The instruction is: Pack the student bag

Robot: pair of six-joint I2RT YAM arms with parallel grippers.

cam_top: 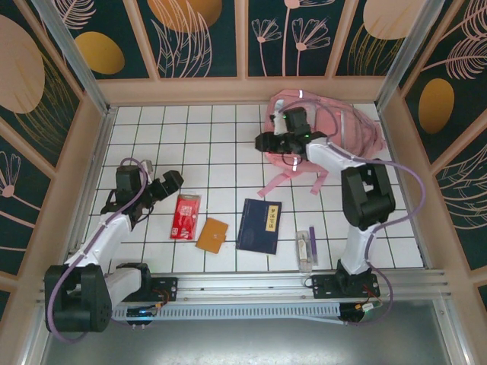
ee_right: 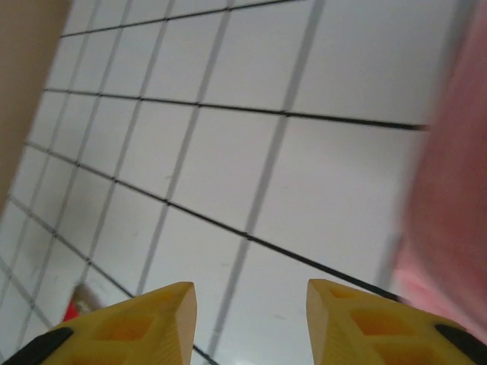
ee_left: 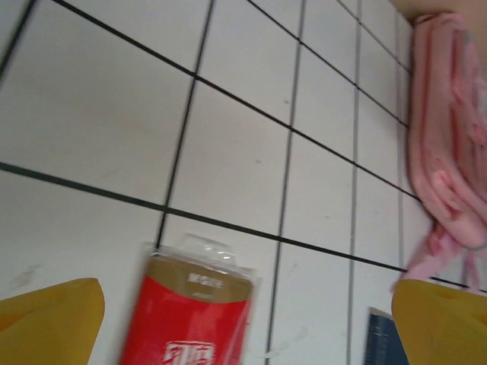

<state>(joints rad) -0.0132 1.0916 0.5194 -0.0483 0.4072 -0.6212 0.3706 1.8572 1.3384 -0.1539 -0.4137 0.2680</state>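
**Backpack at far right, both claws open and empty**

Top view: the pink backpack (cam_top: 338,129) lies at the far right of the gridded table (cam_top: 205,137), with a strap trailing off its near-left corner. The right claw (cam_top: 266,142) is at the backpack's left edge; I can't tell from here whether it touches the fabric. The left claw (cam_top: 172,182) is well left of the backpack, jaws spread. There is a row of items to the near-left of the backpack. The red packet (cam_top: 185,217) is farthest from it, then a tan card (cam_top: 212,235), then a dark blue booklet (cam_top: 259,226). The booklet has a pale label strip, its writing too small to read. A clear case (cam_top: 307,247) lies on the backpack's near side, just right of the booklet.

Left wrist: the yellow fingers (ee_left: 53,319) sit at both bottom corners, wide apart and gripping nothing. The top of the red packet lies on the table between them. It has a clear hang tab, a tan band with small print and white characters on the red, all too blurred to read. The backpack's edge runs down the right side, and a booklet corner shows just below its strap.

Right wrist: the yellow fingers (ee_right: 144,319) are apart with bare table in the gap, holding nothing. The backpack is a pink blur just right of the right-hand finger.
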